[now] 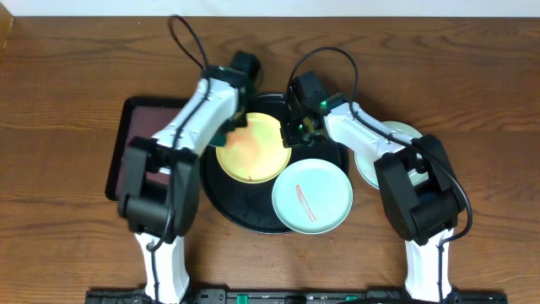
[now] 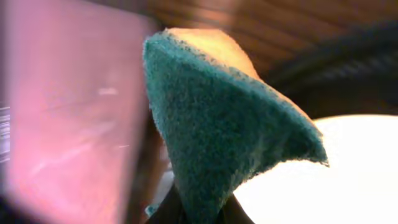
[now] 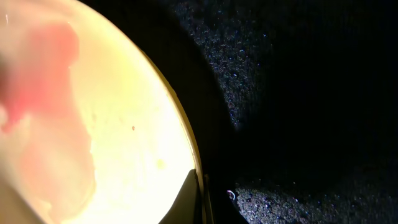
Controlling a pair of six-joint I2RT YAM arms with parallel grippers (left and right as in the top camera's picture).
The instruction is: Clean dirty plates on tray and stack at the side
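Mint plate [image 1: 312, 196] overhanging tray [image 1: 245, 217], maroon tray [image 1: 135, 127] beside

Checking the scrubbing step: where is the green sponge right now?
The green sponge is pinched in the left gripper, at the left edge of the yellow plate on the black tray; the left wrist view shows it close-up.

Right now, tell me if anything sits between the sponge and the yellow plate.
Nothing visible does. The sponge in the left end effector sits at the left edge of the yellow plate. The right end effector holds the opposite rim, out of the way.
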